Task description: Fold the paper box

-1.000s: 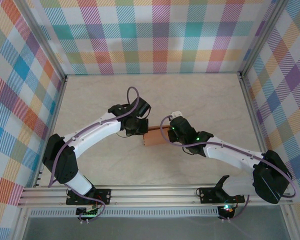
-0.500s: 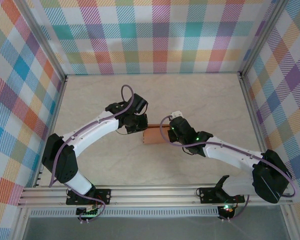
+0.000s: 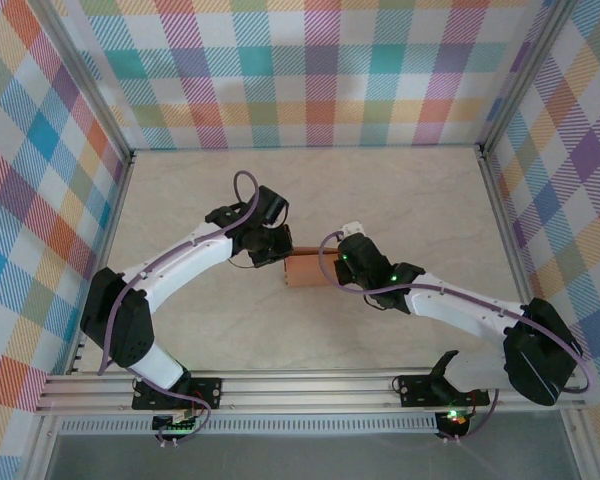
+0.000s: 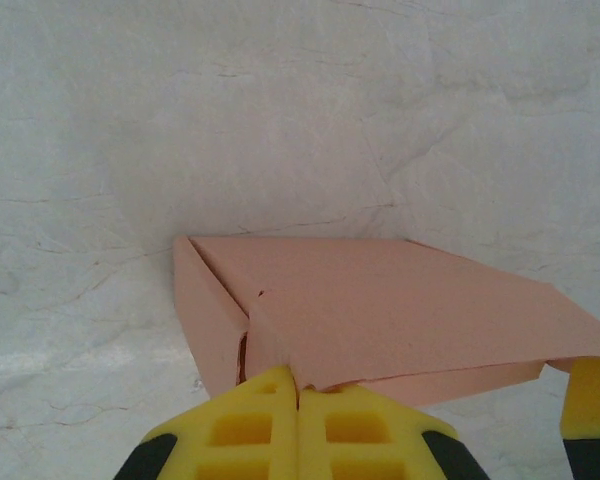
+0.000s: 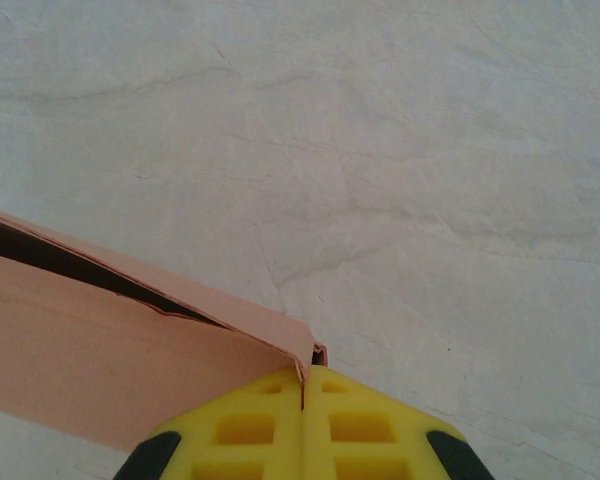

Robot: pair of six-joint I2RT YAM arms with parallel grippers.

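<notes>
Pinch grips at the two ends of the paper box (image 3: 305, 272). The left gripper (image 4: 298, 425) is fully closed, and the lower edge of a salmon flap runs into the seam between its yellow fingers (image 4: 245, 432), apparently nipped there. The right gripper (image 5: 303, 415) is likewise closed, with a folded corner of the card caught at its fingertip seam.

Outward from the tips, the box is held above the pale worktop (image 3: 410, 200) near the centre, directly between the two wrists.

Progress, as judged: the card is no longer a flat cut-out. Side walls stand and a broad panel lies over them, so most creases are made. A dark slit under the upper panel in the right wrist view, and a loose end flap with a narrow gap in the left wrist view, suggest that closing and tucking remain.

Orientation: the long axis runs left to right across the worktop, from one gripper to the other and roughly parallel to the near edge, with the broad panel uppermost and slightly tilted.
</notes>
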